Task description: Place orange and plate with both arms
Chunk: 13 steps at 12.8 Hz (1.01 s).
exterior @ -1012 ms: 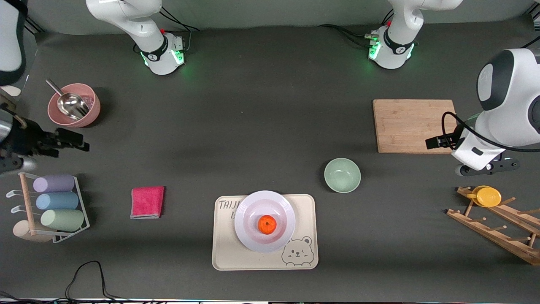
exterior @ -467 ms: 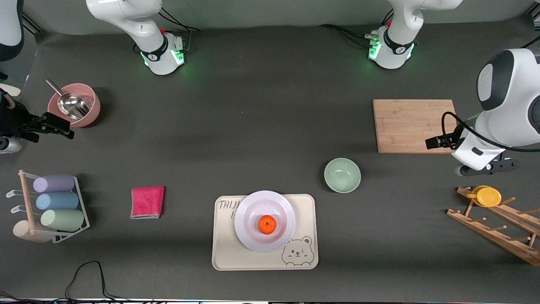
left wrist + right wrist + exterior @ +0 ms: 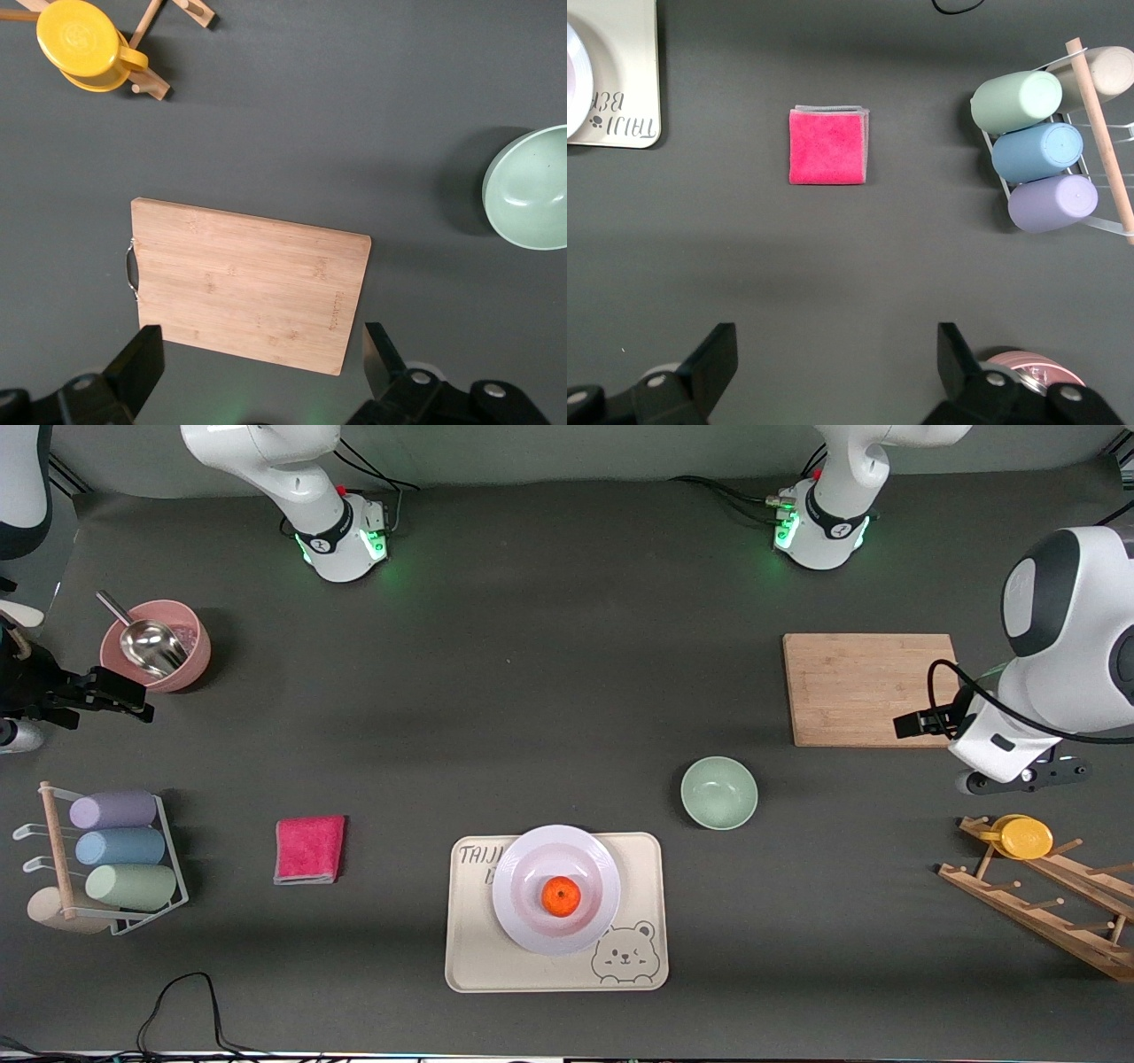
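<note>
The orange [image 3: 561, 895] sits in the middle of the white plate [image 3: 518, 908], and the plate rests on the cream bear tray [image 3: 634, 859], covering most of the tray's middle and reaching just past its edge farthest from the front camera. Taking the tray as the landmark, the mint-green bowl [image 3: 718, 792] stands farther from the front camera and toward the left arm's end of the counter [image 3: 549, 655], apart from the tray, and the bamboo cutting board [image 3: 868, 688] lies farther still in the same direction. The folded pink cloth [image 3: 309, 849] lies beside the tray toward the right arm's end. The left pincer [image 3: 262, 361] hangs over the cutting board's edge, well away from the tray, its fingers spread wide and holding nothing. The right pincer [image 3: 837, 359] hangs over bare counter near the pink bowl [image 3: 156, 646], likewise well clear of the tray, its fingers wide apart and empty.
</note>
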### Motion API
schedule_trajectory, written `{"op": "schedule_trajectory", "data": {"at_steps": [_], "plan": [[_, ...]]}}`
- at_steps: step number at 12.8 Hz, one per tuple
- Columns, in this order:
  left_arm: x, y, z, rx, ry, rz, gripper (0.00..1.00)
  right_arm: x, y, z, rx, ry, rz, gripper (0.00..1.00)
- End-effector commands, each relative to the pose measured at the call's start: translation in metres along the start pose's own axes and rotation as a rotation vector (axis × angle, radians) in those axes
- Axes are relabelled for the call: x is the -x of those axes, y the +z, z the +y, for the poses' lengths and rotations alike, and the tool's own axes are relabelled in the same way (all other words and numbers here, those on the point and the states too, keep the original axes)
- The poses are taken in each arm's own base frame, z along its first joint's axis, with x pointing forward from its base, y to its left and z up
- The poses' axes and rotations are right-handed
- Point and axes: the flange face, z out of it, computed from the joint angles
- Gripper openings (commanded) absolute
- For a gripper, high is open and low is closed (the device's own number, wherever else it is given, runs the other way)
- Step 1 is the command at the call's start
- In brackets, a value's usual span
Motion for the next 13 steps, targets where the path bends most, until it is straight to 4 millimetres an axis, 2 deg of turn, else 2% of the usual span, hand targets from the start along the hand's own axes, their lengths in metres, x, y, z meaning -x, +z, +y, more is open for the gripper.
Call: {"op": "schedule_trajectory", "data": {"at_steps": [1, 7, 10, 11, 13], "plan": [[0.000, -0.006, 0.004, -0.015, -0.001, -0.002, 1.00, -0.004, -0.003, -0.001, 0.023, 0.026, 0.005, 1.00], [0.006, -0.020, 0.004, -0.009, -0.004, -0.022, 1.00, 0.000, -0.004, -0.003, 0.023, 0.026, -0.001, 1.00], [0.007, -0.024, -0.003, -0.008, -0.005, -0.027, 1.00, 0.004, -0.003, -0.004, 0.022, 0.066, -0.030, 1.00], [0.010, -0.028, -0.004, -0.007, -0.004, -0.027, 1.00, 0.003, -0.002, -0.007, 0.020, 0.062, -0.030, 1.00], [0.025, -0.049, -0.007, 0.004, -0.007, -0.006, 1.00, 0.004, -0.002, -0.006, 0.022, 0.062, -0.033, 1.00]]}}
